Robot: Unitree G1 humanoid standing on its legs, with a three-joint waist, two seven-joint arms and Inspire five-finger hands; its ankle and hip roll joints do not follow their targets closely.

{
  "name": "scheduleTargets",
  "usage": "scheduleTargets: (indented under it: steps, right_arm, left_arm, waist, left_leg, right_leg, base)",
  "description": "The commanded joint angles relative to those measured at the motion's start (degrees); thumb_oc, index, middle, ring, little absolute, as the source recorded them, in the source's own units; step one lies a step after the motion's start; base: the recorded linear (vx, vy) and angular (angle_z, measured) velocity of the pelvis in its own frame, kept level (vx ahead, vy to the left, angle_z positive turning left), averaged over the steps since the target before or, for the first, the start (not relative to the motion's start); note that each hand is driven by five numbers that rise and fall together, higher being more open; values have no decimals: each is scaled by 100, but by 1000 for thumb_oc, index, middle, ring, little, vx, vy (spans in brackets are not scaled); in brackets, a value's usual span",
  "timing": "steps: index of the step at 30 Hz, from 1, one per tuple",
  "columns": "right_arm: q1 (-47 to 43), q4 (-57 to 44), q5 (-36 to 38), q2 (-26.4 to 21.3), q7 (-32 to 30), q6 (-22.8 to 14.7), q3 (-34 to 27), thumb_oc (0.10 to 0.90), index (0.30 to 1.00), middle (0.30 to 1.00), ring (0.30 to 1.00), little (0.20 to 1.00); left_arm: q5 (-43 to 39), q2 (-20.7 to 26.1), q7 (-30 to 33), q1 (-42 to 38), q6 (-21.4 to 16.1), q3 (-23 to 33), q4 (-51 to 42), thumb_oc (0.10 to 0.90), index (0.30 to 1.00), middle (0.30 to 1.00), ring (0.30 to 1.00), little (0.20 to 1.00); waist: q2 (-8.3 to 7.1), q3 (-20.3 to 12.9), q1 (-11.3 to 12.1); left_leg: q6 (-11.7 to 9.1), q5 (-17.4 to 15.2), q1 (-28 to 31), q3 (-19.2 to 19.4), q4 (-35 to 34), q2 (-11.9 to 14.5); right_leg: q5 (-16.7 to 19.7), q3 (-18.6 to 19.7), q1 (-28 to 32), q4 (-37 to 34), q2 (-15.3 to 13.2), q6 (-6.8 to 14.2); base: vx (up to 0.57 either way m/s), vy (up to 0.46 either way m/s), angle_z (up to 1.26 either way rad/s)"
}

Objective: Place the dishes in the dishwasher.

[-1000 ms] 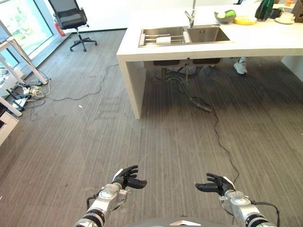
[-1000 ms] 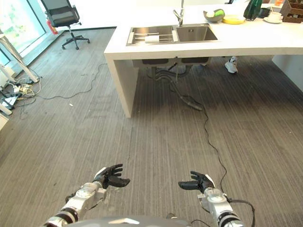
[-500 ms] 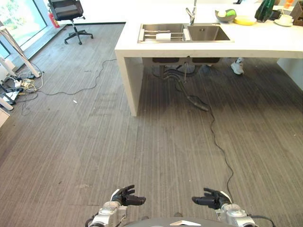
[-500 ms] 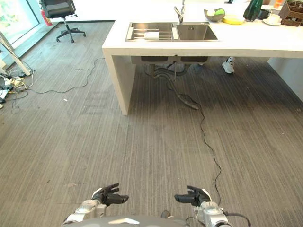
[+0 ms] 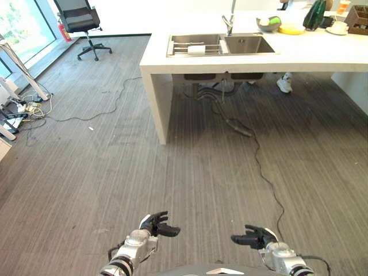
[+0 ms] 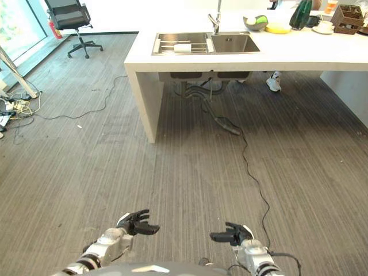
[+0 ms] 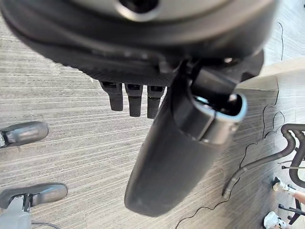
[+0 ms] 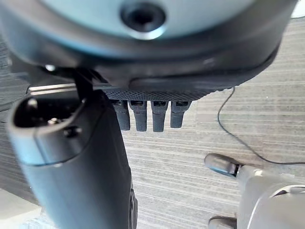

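Fingers of both hands (image 5: 150, 225) (image 5: 257, 237) relaxed, empty, above floor (image 5: 115, 167)

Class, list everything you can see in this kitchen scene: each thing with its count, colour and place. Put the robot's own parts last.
Counter: one, white, far side of the room.
Sink: one, steel, two basins set in the counter.
Tap: one, silver, behind the sink.
Bowl: one, grey, on the counter right of the sink.
Plate: one, yellow, beside the bowl.
Cup: one, white, far right of the counter.
Office chair: one, black, far left.
Shoes: two, white, a person's, under the counter.
Left hand: dark, open, low over the floor.
Right hand: dark, open, low over the floor.
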Motion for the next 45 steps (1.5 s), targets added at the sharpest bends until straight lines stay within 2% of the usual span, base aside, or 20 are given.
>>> scheduleTargets:
  steps: [1,5,12,15,18,21,26,32,34,35,36,37,38,39,40,41,42,43,44,45]
  right_arm:
    - [-397,20,237,-47,-46,-165,194,800,900,900,900,900]
    - [-524,240,275,16,-28,-131,226,800,900,900,900,900]
    - [-496,485,161,103,13,-97,284,800,900,900,900,900]
    - [-469,495,138,133,48,-97,290,800,900,900,900,900]
    - [-456,477,164,144,45,-91,295,800,900,900,900,900]
    - [-420,443,212,146,26,-98,270,800,900,900,900,900]
    - [-538,407,182,157,37,-93,318,800,900,900,900,900]
    - [-406,216,196,111,29,-97,384,800,900,900,900,900]
    - [-425,209,280,81,42,-100,400,800,900,900,900,900]
    - [-425,209,280,81,42,-100,400,800,900,900,900,900]
    - [-454,162,457,67,22,-97,384,800,900,900,900,900]
    - [-486,96,706,61,45,-118,356,800,900,900,900,900]
    - [-506,-243,888,-26,-47,-152,360,800,900,900,900,900]
    - [-491,-401,1050,-96,-186,-155,289,800,900,900,900,900]
    - [-439,-484,1181,-106,-216,-159,225,800,900,900,900,900]
    - [-433,-490,1183,-106,-217,-157,224,800,900,900,900,900]
    - [-364,-617,1230,-133,-211,-209,211,800,900,900,900,900]
    - [-364,-617,1230,-133,-211,-209,211,800,900,900,900,900]
    - [-264,-862,1246,-226,-135,-287,211,800,900,900,900,900]
    - [-256,-879,1213,-247,-144,-332,201,800,900,900,900,900]
  left_arm:
    - [56,21,22,-499,-220,-118,69,800,900,900,900,900]
    - [45,3,26,-583,-195,-171,118,800,900,900,900,900]
    - [-13,0,39,-507,-186,-72,273,800,900,900,900,900]
    - [-42,12,27,-447,-190,-55,192,800,900,900,900,900]
    - [-74,33,41,-430,-182,-51,132,800,900,900,900,900]
    - [-143,65,63,-401,-180,-42,-42,800,900,900,900,900]
    - [-329,151,119,-404,-160,-39,-405,800,900,900,900,900]
    - [-477,210,130,-335,-172,-11,-623,800,900,900,900,900]
    - [-519,231,157,-366,-205,-4,-635,800,900,900,900,900]
    - [-519,231,157,-366,-205,-4,-635,800,900,900,900,900]
    - [-621,237,179,-373,-180,-5,-724,800,900,900,900,900]
    - [-697,245,210,-397,-183,-7,-832,800,900,900,900,900]
    - [-844,230,267,-535,-172,-62,-985,800,900,900,900,900]
    - [-911,204,385,-630,-189,-91,-1026,800,900,900,900,900]
    - [-953,198,436,-668,-210,-54,-1084,800,900,900,900,900]
    - [-954,199,438,-666,-209,-58,-1086,800,900,900,900,900]
    - [-936,231,475,-648,-270,14,-1245,800,900,900,900,900]
    - [-936,231,475,-648,-270,14,-1245,800,900,900,900,900]
    - [-892,329,480,-550,-374,113,-1573,800,900,900,900,900]
    - [-843,362,506,-497,-395,163,-1620,800,900,900,900,900]
  waist:
    - [-276,34,67]
    - [-241,141,68]
    - [-271,75,85]
    - [-252,155,77]
    - [-248,227,76]
    - [-242,269,87]
    - [-244,289,199]
    - [-334,203,202]
    - [-402,223,195]
    - [-402,223,195]
    - [-419,310,223]
    - [-444,392,242]
    - [-459,673,299]
    - [-501,805,332]
    - [-507,801,370]
    - [-501,808,375]
    - [-435,790,450]
    - [-435,790,450]
    - [-331,740,623]
    - [-324,753,716]
  left_leg:
    - [-47,-183,-73,190,14,-137]
    - [0,-175,-69,174,14,-157]
    - [11,-226,-55,230,14,-204]
    - [63,-244,-60,215,14,-204]
    - [67,-238,-26,189,14,-196]
    - [43,-200,-5,196,14,-160]
    - [-24,-130,-111,330,14,-51]
    - [-220,-176,-124,273,221,93]
    - [-285,-415,-281,169,839,181]
    - [-285,-415,-281,169,839,181]
    - [-315,-537,-470,127,1387,198]
    - [-326,-500,-831,78,2121,237]
    - [-494,42,-1791,-4,3814,449]
    - [-511,287,-2299,188,4231,571]
    - [-496,247,-2555,345,4081,596]
    - [-495,224,-2552,345,4104,604]
    - [-461,197,-2647,527,3401,566]
    - [-461,197,-2647,527,3401,566]
    - [-514,644,-2606,555,1914,467]
    - [-579,812,-2730,618,1209,454]
  right_leg:
    - [-5,292,-137,531,-694,898]
    - [-2,280,-272,761,-710,919]
    - [-21,181,-161,544,-759,917]
    - [-45,215,-407,1078,-796,937]
    - [13,250,-486,1254,-796,949]
    - [5,202,-464,1198,-767,921]
    - [-49,-376,-434,1236,-883,930]
    - [-304,-310,-166,751,-594,695]
    - [-394,-240,-93,626,-473,552]
    - [-394,-240,-93,626,-473,552]
    - [-496,-146,-62,645,-407,453]
    - [-535,-89,-55,628,-347,342]
    - [-702,-52,80,653,-228,106]
    - [-802,-114,296,524,-184,13]
    - [-841,-149,457,359,-158,26]
    - [-840,-148,478,342,-150,29]
    - [-889,-132,645,153,-71,102]
    - [-889,-132,645,153,-71,102]
    - [-928,-2,831,-80,29,226]
    - [-993,45,993,-203,63,287]
  base:
    - [-21,75,3]
    - [-7,36,2]
    - [32,19,2]
    - [-3,17,-3]
    - [1,3,-3]
    - [49,-52,7]
    - [3,-101,-1]
    - [47,-183,-7]
    - [35,-174,4]
    - [22,-164,-2]
    - [-8,-173,2]
    - [-24,-410,-3]
    - [72,-479,1]
    - [174,-398,29]
    - [194,-159,51]
    - [265,-6,41]
    - [176,20,10]
    - [453,104,-22]
    - [445,114,-23]
    - [747,172,-105]
